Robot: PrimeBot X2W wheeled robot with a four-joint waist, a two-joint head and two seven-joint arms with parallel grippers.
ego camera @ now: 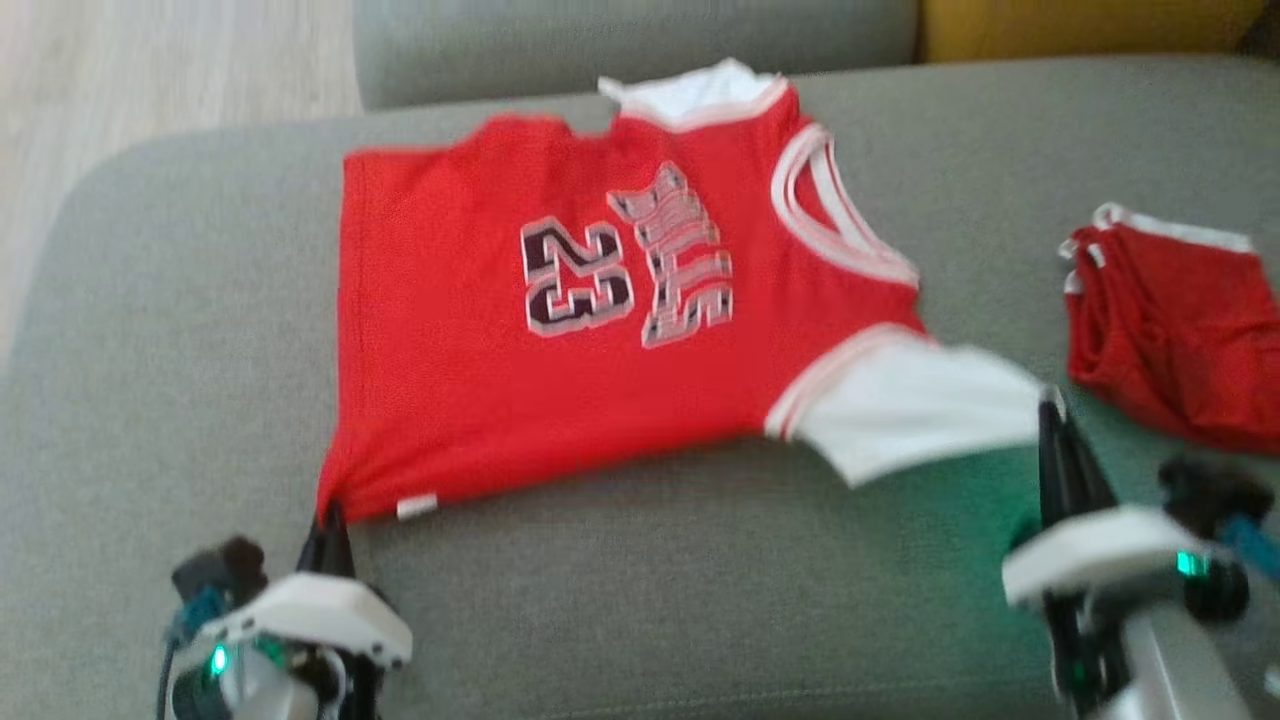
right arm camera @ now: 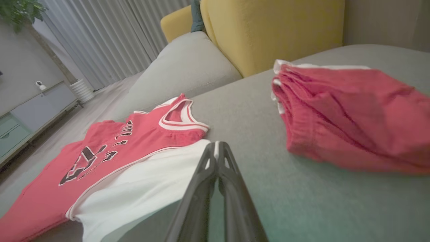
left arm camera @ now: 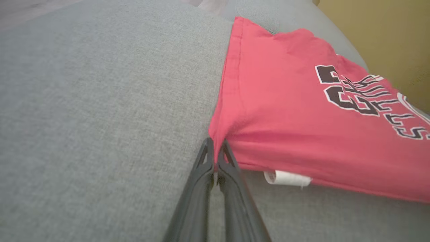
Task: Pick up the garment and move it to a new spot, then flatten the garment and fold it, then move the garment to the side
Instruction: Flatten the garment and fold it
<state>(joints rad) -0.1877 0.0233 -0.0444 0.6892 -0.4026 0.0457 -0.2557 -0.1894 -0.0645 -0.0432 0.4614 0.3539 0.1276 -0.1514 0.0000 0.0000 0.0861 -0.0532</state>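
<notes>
The garment (ego camera: 480, 350) is a red jersey with white sleeves and the number 23, lying spread out on the grey sofa seat (ego camera: 650, 600). My left gripper (ego camera: 330, 520) is shut on its near left hem corner; in the left wrist view the red cloth (left arm camera: 285, 111) bunches between the fingertips of that gripper (left arm camera: 215, 149), next to a white label (left arm camera: 287, 178). My right gripper (ego camera: 1050, 405) is shut at the tip of the near white sleeve (ego camera: 920, 400). In the right wrist view the sleeve (right arm camera: 141, 181) reaches into the closed tips of the right gripper (right arm camera: 217, 148).
A folded pair of red shorts (ego camera: 1180, 330) lies on the seat at the right, close to my right arm. A grey back cushion (ego camera: 620, 40) and a yellow cushion (right arm camera: 268, 30) stand behind. The seat's rounded left edge drops to pale floor (ego camera: 150, 70).
</notes>
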